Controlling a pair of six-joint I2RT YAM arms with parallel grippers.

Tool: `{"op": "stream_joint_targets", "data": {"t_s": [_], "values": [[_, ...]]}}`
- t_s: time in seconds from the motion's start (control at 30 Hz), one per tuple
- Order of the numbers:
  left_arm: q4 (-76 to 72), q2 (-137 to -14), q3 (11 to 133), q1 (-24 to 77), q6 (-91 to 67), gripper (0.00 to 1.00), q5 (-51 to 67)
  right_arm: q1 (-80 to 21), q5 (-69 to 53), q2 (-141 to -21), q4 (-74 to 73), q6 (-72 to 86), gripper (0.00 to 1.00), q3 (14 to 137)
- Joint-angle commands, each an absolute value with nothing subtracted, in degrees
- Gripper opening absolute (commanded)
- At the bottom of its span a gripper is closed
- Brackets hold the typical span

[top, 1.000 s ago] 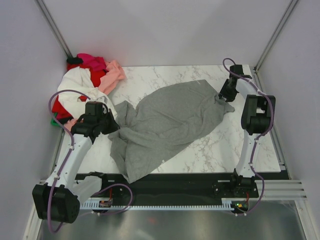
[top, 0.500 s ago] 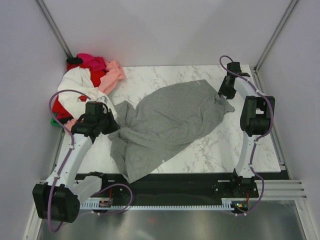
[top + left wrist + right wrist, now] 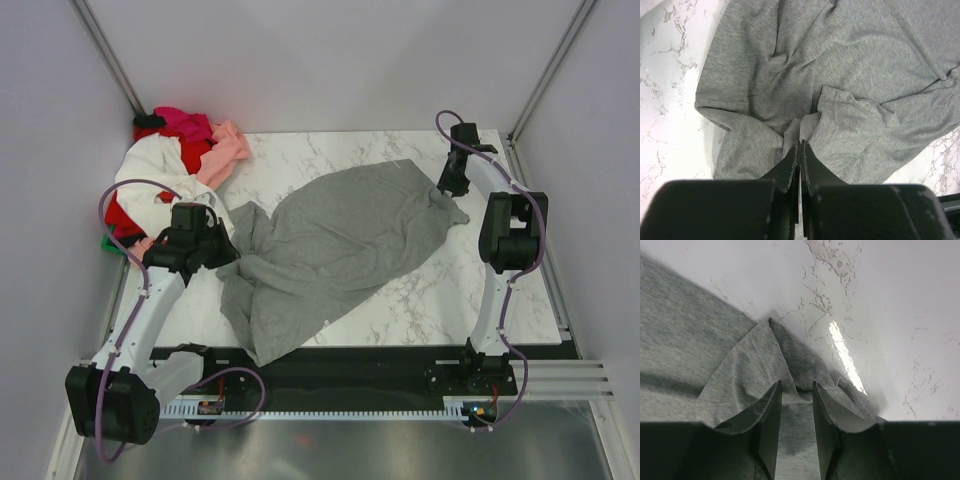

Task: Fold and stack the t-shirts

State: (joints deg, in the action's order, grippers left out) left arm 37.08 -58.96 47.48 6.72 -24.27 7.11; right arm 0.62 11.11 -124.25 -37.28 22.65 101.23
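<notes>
A plain grey t-shirt (image 3: 340, 240) lies crumpled and spread across the middle of the marble table (image 3: 450, 290). My left gripper (image 3: 222, 250) is shut on a pinch of its left edge; in the left wrist view the closed tips (image 3: 801, 142) hold a fold of the grey cloth (image 3: 865, 60). My right gripper (image 3: 450, 185) is at the shirt's far right corner. In the right wrist view its jaws (image 3: 796, 385) stand a little apart, with grey cloth (image 3: 690, 340) lying between and around them.
A heap of other t-shirts sits at the back left corner: white (image 3: 150, 165), red (image 3: 190, 150), magenta (image 3: 185, 122), pink (image 3: 228, 145), and a bit of green (image 3: 107, 240). Grey walls enclose the table on three sides.
My right gripper has turned slightly in place at the shirt's right corner. The left arm and the shirt have hardly moved.
</notes>
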Motion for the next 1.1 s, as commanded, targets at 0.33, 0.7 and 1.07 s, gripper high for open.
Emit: {"op": "stream_joint_targets", "data": {"t_s": [0.33, 0.7, 1.07], "values": [[34.8, -59.3, 47.6, 6.5, -21.9, 0.02, 6.9, 0.9, 10.2, -121.4, -34.8, 23.2, 0.17, 97.9], [34.8, -59.2, 47.5, 6.6, -22.0, 0.02, 6.9, 0.9, 9.8, -120.2, -34.2, 23.5, 0.0, 97.9], [34.7, -59.2, 47.5, 6.6, -22.0, 0.02, 7.0, 0.9, 11.0, -111.0, -34.3, 23.6, 0.0, 98.5]]}}
